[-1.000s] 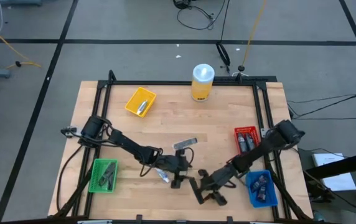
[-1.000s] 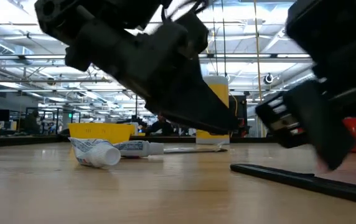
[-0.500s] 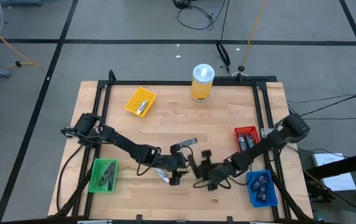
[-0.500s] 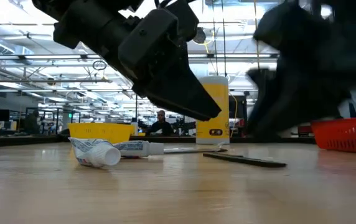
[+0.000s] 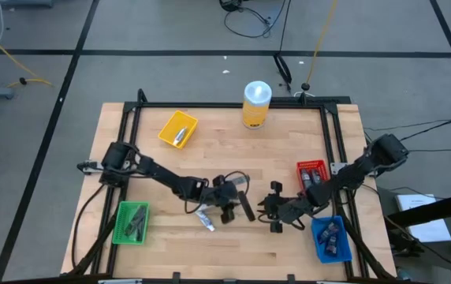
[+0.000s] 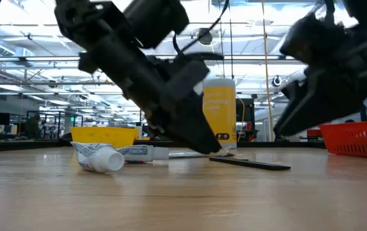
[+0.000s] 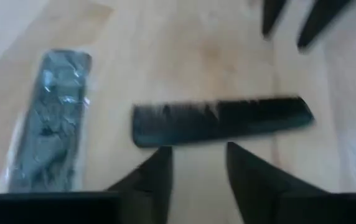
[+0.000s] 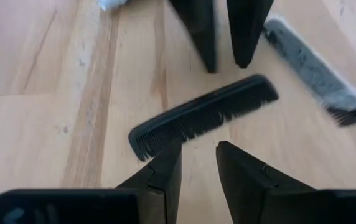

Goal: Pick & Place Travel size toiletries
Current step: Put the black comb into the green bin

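A black comb (image 5: pixel 246 207) lies flat on the wooden table, between my two grippers. My left gripper (image 7: pixel 196 163) is open by a narrow gap, low over the table, its tips at the comb's long edge (image 7: pixel 184 140). My right gripper (image 8: pixel 196 163) is also open by a narrow gap. It hangs raised on the comb's other side (image 8: pixel 203 115), tips near the toothed edge. A second comb, in a clear wrapper, lies flat beside the first. A white tube (image 6: pixel 98 157) lies on its side left of my left gripper. My left gripper's fingertips (image 7: pixel 164 155) come slanting down to the comb's long edge. I cannot tell whether they touch it. The comb lies flat on the table.
Four small bins stand around the table: yellow (image 5: pixel 178 128) far left, green (image 5: pixel 131 222) near left, red (image 5: pixel 311 175) and blue (image 5: pixel 328 239) at the right. A tall yellow canister (image 5: pixel 256 104) stands at the far edge. Bare wood lies near the front edge.
The comb has slid from near the front edge toward the table's middle, then stayed still. My right gripper has risen, turned and pulled back toward the right and far side. My left gripper has shifted a little toward the far side and turned.
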